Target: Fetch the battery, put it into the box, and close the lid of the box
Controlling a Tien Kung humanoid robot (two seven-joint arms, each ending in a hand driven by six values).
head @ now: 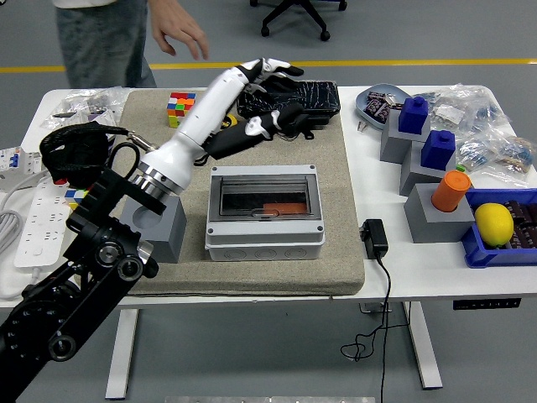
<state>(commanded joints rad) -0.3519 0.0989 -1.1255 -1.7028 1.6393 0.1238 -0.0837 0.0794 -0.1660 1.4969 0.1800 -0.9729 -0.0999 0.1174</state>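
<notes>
With the orange battery (282, 207) inside the box (265, 214) at the counter's (394, 267) centre and its clear lid (264, 198) seemingly shut, the left hand (267, 94) hovers near the far edge, fingers (273, 65) spread, holding nothing.

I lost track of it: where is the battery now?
In the head view, the orange battery lies inside the grey box at the mat's centre, under the closed clear lid.

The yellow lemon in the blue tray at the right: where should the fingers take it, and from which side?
Probably from above, across the round middle of the yellow lemon. It lies in the blue tray, whose low walls hinder a grip from the sides. The orange cylinder stands close at its left, so the top is the freest approach.
</notes>
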